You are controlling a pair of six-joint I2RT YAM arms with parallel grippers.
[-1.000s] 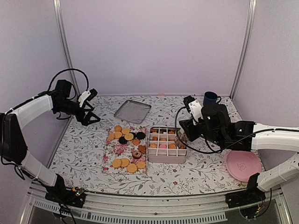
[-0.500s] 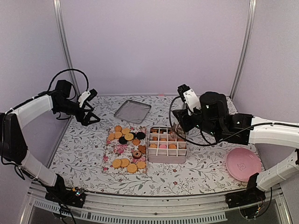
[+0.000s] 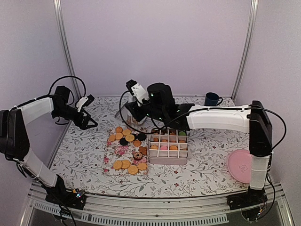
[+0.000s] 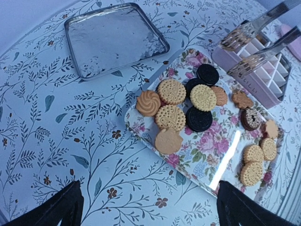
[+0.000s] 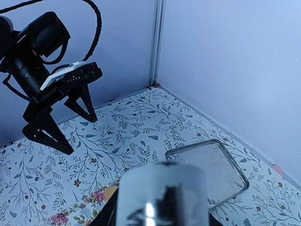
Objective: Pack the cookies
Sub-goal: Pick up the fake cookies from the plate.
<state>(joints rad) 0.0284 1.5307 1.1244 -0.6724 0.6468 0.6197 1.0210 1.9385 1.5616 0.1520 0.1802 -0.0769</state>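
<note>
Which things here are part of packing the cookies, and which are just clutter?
Job: cookies, floral tray under them, divided box, tongs.
Lying about: silver tray, mug, pink plate.

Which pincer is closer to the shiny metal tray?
Right. The right pincer hangs about over the metal tray; the left pincer is apart, off to its left.
</note>
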